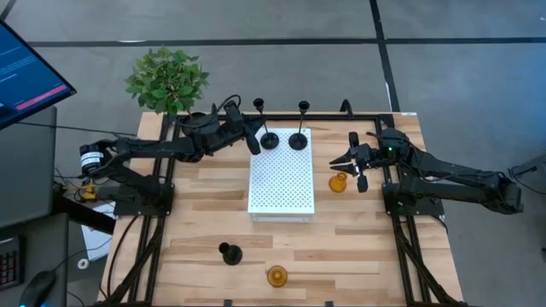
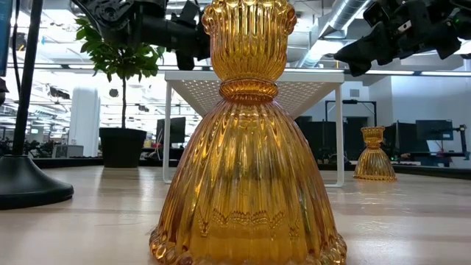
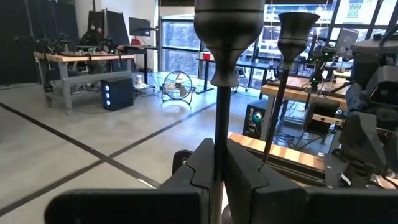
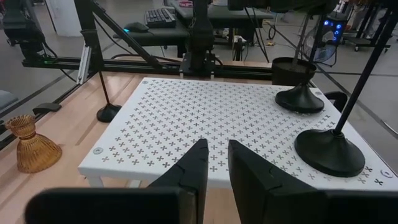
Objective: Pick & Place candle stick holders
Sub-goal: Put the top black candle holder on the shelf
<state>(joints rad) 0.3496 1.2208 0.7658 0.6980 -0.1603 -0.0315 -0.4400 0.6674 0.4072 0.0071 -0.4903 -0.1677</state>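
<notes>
Left gripper [image 1: 253, 136] at upper centre of high view, fingers pinched onto thin stem of tall black holder [image 1: 268, 139], base on far edge of white perforated stand [image 1: 281, 192]. Second tall holder [image 1: 299, 140] just beside it on stand. Right gripper [image 1: 350, 162] centre-right, fingers nearly closed, holding nothing, amber holder [image 1: 339, 182] just beside it. Tall black holder [image 1: 229, 253] and second amber holder [image 1: 276, 275] low centre on table [image 1: 205, 222].

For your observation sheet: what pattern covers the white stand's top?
Rows of small cross-shaped cut-outs on the white stand, clearest in the right wrist view.
</notes>
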